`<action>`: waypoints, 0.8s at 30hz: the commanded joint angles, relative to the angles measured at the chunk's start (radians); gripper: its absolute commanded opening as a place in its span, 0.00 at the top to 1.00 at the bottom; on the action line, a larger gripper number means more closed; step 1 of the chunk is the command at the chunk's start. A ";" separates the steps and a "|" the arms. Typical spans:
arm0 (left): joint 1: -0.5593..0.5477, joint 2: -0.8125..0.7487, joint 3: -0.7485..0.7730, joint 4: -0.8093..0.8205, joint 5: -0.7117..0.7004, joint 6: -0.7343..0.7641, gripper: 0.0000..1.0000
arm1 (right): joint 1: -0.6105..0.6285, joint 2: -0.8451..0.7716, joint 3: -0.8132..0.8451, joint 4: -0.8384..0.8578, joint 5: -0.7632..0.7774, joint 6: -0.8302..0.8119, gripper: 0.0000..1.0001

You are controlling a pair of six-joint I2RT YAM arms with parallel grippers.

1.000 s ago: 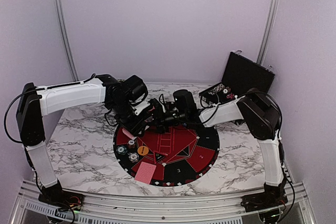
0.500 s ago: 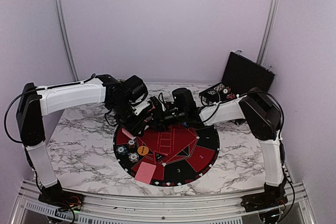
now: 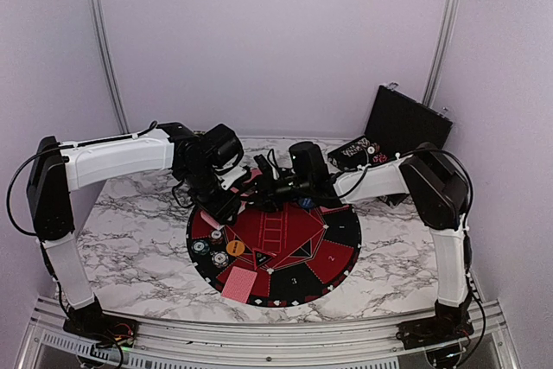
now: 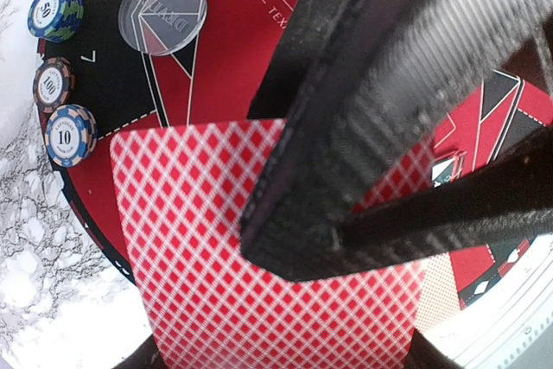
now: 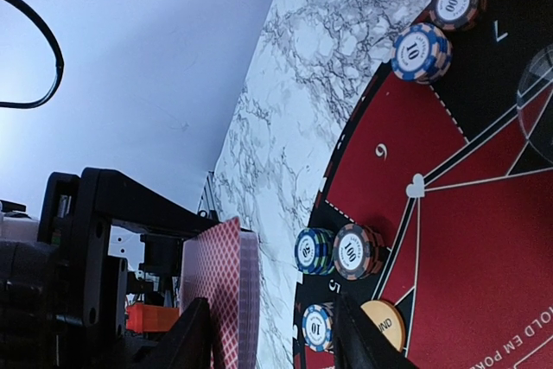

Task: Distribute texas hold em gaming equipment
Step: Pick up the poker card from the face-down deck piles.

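- Two grippers hung close together over the far rim of the big round red-and-black mat (image 3: 341, 235) in the top view: the left gripper (image 3: 232, 205) and the right gripper (image 3: 260, 189). A loose pink-red-backed card (image 3: 239, 283) lay at the near rim.
- In the left wrist view, its jaws clamped a deck of pink-red diamond-backed playing cards (image 4: 259, 283) by the edges, and a black finger of the right gripper crossed the deck's top.
- In the right wrist view, those jaws stood apart just beside the deck. Peeling off a single card slowly seemed wise, lest several slide.
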 commanded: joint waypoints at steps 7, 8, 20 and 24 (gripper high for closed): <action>-0.001 -0.018 0.007 -0.002 -0.001 0.005 0.71 | -0.019 -0.091 -0.037 0.011 0.006 0.012 0.52; -0.001 -0.018 0.007 -0.002 -0.001 0.005 0.71 | -0.020 -0.097 -0.043 0.016 0.006 0.013 0.52; 0.007 -0.017 0.007 -0.002 -0.001 0.002 0.71 | -0.016 -0.120 -0.095 0.069 -0.020 0.056 0.66; 0.007 -0.016 0.007 -0.002 -0.001 0.002 0.71 | -0.012 -0.128 -0.107 0.078 -0.019 0.063 0.70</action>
